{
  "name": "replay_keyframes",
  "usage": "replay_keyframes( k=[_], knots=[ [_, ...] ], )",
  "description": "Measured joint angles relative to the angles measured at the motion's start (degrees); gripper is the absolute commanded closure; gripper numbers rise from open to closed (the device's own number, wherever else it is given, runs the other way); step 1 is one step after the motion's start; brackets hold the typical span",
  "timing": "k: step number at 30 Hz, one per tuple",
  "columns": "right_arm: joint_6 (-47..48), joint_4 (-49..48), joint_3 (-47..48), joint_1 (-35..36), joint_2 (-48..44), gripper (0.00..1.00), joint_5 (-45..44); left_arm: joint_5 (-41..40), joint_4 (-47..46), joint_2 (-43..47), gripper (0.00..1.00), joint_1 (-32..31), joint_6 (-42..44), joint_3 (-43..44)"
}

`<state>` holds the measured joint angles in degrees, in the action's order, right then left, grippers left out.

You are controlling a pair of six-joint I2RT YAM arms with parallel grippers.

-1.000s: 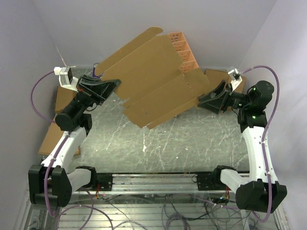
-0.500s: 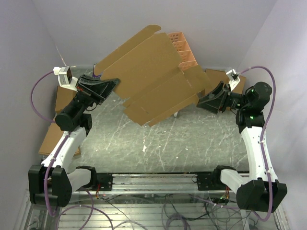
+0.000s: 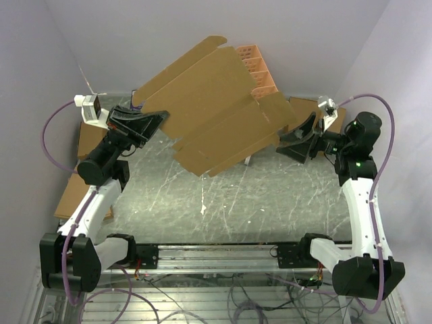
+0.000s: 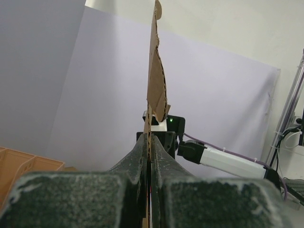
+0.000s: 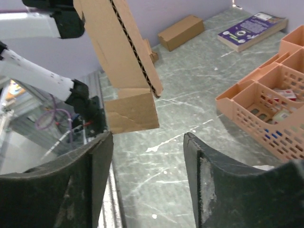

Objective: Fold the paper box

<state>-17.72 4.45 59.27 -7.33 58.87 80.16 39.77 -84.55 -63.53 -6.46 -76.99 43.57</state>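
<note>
The paper box (image 3: 212, 108) is a flat brown die-cut cardboard sheet held up in the air above the back of the table, tilted. My left gripper (image 3: 160, 119) is shut on its left edge; in the left wrist view the sheet (image 4: 156, 80) stands edge-on between the closed fingers, where the gripper (image 4: 149, 138) pinches it. My right gripper (image 3: 295, 137) is open and empty just right of the sheet's right flap, not touching it. In the right wrist view the sheet (image 5: 124, 61) hangs ahead and up-left of the open gripper (image 5: 147, 137).
An orange lattice rack (image 3: 258, 71) stands behind the sheet and shows at right in the right wrist view (image 5: 266, 102). Flat brown cardboard lies at the left wall (image 3: 74, 189) and back right (image 3: 307, 108). A small brown box (image 5: 180, 31) and a purple book (image 5: 251, 27) lie on the table.
My right gripper has opened wider, almost in place. The sheet has tilted slightly; my left gripper keeps hold.
</note>
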Motion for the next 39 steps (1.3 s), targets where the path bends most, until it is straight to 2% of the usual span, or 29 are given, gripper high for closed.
replay_keyframes(
  k=[7, 11, 13, 18, 22, 26, 31, 39],
  knots=[
    [26.80, 23.32, 7.32, -0.15, -0.48, 0.31, -8.87, 1.70, -0.02, 0.26, 0.93, 0.02, 3.80, 0.00],
    [36.63, 32.39, 11.23, -0.55, -1.25, 0.33, -12.50, 3.32, 0.11, 0.17, 0.93, 0.22, 6.23, 0.00],
    [40.89, 36.87, 14.34, -0.59, -1.14, 0.37, -14.25, 4.24, 0.17, -0.04, 0.93, 0.55, 7.69, 0.13],
    [47.52, 44.30, 23.17, -0.85, 0.11, 0.61, -21.79, 6.21, 0.70, -0.15, 0.93, 1.68, 11.13, 1.16],
    [48.33, 44.44, 24.65, -0.87, -0.22, 0.76, -28.68, 6.95, 0.57, -0.26, 0.93, 2.25, 11.82, 1.29],
    [45.81, 41.29, 20.41, -0.94, -0.02, 0.81, -29.99, 6.99, -0.02, -1.16, 0.93, 2.29, 10.16, 1.81],
    [40.15, 34.71, 13.09, -0.96, 1.79, 0.81, -23.26, 6.99, -0.04, -1.57, 0.93, 2.32, 8.07, 1.92],
    [34.88, 28.57, 12.39, -0.96, 2.73, 0.80, -11.56, 6.97, -0.07, -1.57, 0.93, 2.32, 6.45, 1.92]
  ],
)
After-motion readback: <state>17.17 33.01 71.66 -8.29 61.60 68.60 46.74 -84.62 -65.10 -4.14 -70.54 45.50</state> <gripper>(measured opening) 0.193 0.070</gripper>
